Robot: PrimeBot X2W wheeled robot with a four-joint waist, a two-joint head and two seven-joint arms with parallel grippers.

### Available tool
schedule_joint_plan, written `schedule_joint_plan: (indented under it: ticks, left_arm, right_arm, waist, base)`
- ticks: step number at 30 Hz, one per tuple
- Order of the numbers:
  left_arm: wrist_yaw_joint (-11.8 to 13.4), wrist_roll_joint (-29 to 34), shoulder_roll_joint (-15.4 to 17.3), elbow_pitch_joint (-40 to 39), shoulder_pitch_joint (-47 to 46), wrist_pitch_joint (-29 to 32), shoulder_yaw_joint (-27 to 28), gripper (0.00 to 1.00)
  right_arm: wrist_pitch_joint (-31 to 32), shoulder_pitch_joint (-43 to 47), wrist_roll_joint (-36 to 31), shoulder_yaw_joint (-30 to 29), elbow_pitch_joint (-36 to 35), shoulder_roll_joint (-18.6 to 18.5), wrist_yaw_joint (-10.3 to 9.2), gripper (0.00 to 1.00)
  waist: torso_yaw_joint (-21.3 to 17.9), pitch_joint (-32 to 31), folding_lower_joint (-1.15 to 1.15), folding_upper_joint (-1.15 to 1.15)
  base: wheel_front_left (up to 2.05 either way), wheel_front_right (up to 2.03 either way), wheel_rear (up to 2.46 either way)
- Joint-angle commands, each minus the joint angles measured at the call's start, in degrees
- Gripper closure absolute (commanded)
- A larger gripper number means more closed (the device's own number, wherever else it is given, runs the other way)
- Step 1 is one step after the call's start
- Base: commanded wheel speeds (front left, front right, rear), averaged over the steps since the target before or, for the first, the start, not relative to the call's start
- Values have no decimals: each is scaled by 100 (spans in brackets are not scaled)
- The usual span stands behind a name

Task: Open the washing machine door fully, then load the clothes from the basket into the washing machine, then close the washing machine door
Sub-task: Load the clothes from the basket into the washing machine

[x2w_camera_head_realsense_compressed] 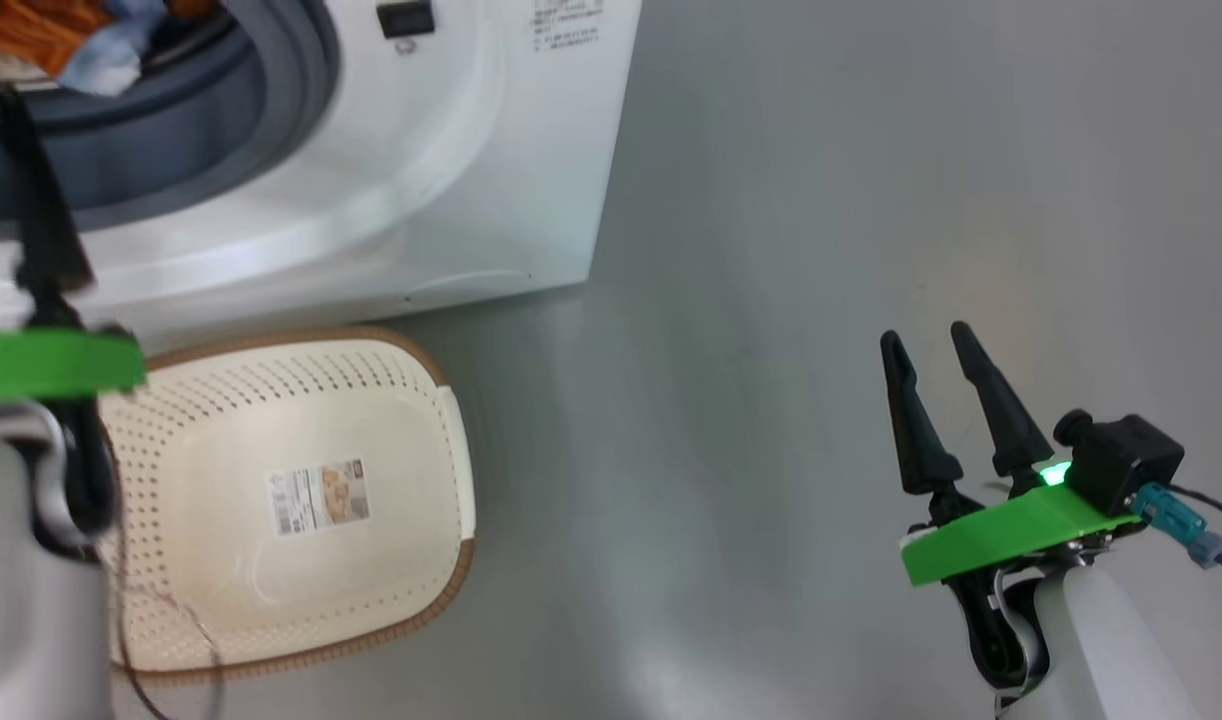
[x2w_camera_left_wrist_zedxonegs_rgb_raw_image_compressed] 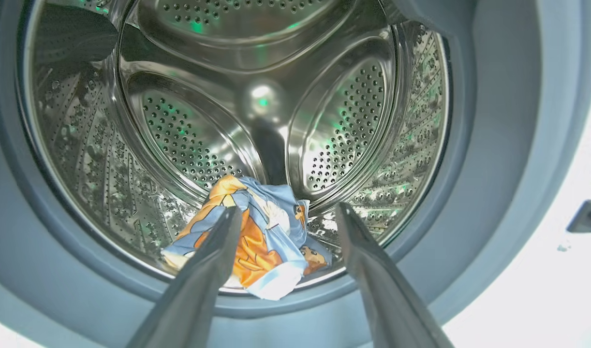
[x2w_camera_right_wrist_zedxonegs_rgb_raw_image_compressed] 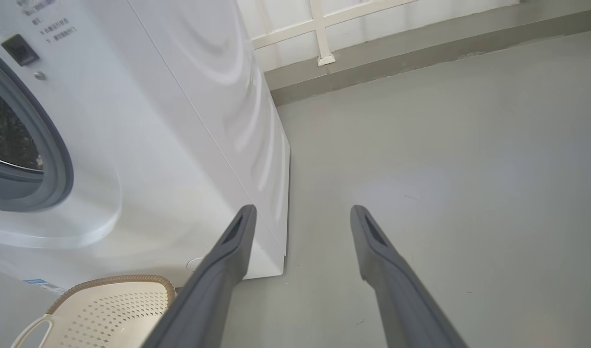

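Washing machine [x2w_camera_head_realsense_compressed: 451,180]: a white front-loading box standing on the grey floor [x2w_camera_head_realsense_compressed: 821,250], at the upper left of the head view. Its round mouth stands uncovered. The right wrist view shows its front and one flank.

Grey rubber ring [x2w_camera_left_wrist_zedxonegs_rgb_raw_image_compressed: 494,145] and perforated steel drum [x2w_camera_left_wrist_zedxonegs_rgb_raw_image_compressed: 189,130]: seen head-on in the left wrist view, the ring encircling the drum.

Basket [x2w_camera_head_realsense_compressed: 411,345]: cream, perforated, with a brown rim. It sits on the floor just in front of the machine's base. Its bare bottom carries a printed label [x2w_camera_head_realsense_compressed: 318,497].

Clothes [x2w_camera_left_wrist_zedxonegs_rgb_raw_image_compressed: 257,246]: a crumpled bundle of light blue and orange fabric. It lies at the lower front of the drum, with one pale corner drooping onto the ring. In the head view the bundle appears at the top left corner, inside the mouth.

Left gripper [x2w_camera_left_wrist_zedxonegs_rgb_raw_image_compressed: 288,209]: it points into the mouth, its two fingers spread wide and holding nothing. The bundle lies just beyond and between the tips; contact cannot be judged. In the head view this arm is blurred at the left edge, and the dark streak there is probably one finger.

Right gripper [x2w_camera_head_realsense_compressed: 925,335]: it hangs over bare floor, well apart from the machine and the basket. Its fingers are parted and it is empty-handed.

Latch socket [x2w_camera_head_realsense_compressed: 405,18]: a small dark rectangle on the front panel, beside the ring.
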Motion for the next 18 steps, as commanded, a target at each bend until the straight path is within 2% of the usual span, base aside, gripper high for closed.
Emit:
schedule_joint_plan:
  ticks: [1,14,18]
  left_arm:
    - [48,124,165,-231,239,-28,194,0]
    - [-18,716,-593,-1148,2038,-28,620,0]
    - [-1,973,-730,-1404,2584,-28,780,0]
  right_arm:
    - [-27,182,-71,130,-94,20,9,0]
    - [-27,508,-150,172,-16,39,9,0]
    - [-27,606,-166,140,-18,44,9,0]
  waist:
    - [16,-282,0,0]
    - [-6,-1234,0,0]
    - [-14,-1474,0,0]
  base:
    - [0,0,0]
    - [0,0,0]
    - [0,0,0]
